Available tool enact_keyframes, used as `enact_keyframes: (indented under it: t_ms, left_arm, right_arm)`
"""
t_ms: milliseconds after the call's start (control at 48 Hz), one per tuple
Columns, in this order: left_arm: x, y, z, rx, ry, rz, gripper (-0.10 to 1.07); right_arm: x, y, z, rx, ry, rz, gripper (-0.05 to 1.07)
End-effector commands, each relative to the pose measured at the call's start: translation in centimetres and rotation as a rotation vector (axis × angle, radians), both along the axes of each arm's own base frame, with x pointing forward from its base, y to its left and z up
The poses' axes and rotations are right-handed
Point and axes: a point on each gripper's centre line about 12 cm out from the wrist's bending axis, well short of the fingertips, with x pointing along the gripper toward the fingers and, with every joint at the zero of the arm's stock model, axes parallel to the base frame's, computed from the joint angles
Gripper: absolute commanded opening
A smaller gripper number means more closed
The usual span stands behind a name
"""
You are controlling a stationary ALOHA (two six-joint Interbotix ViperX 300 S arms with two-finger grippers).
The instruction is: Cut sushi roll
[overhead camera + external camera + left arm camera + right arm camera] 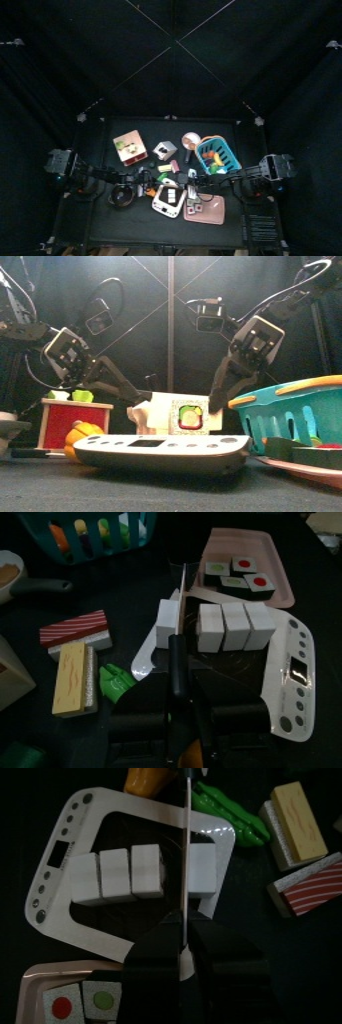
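The white sushi roll lies on the black top of a white scale. One slice stands apart from the three joined pieces. My left gripper is shut on a black-handled knife, whose blade runs through the gap between slice and roll. In the right wrist view the knife shows as a thin line between the slice and the roll. My right gripper hovers at the scale's edge near the pink tray, jaws together, with the line ending at them.
A pink tray with cut sushi pieces lies beyond the scale, and a teal basket stands behind it. A red-topped nigiri, a yellow block and a green piece lie beside the scale. A red box stands at the left.
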Motion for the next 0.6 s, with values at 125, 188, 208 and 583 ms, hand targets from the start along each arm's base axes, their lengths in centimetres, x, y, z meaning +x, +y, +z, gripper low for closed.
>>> enact_keyframes:
  t_ms: [125,188,208,583]
  left_arm:
    - [0.2,0.1,3.7,-0.002,-0.119,0.001,0.39]
    - [-0.1,-0.1,4.3,0.004,-0.135,-0.011,0.39]
    - [-0.1,-0.1,4.4,0.004,-0.138,-0.014,0.39]
    - [-0.8,-2.2,3.6,-0.011,-0.114,-0.072,0.39]
  right_arm:
    - [0.3,0.2,5.2,-0.022,-0.158,0.03,0.41]
    - [0.2,0.2,5.5,-0.025,-0.171,0.033,0.41]
    - [0.2,0.2,5.6,-0.026,-0.174,0.034,0.41]
    - [0.1,1.3,5.5,-0.025,-0.17,0.067,0.41]
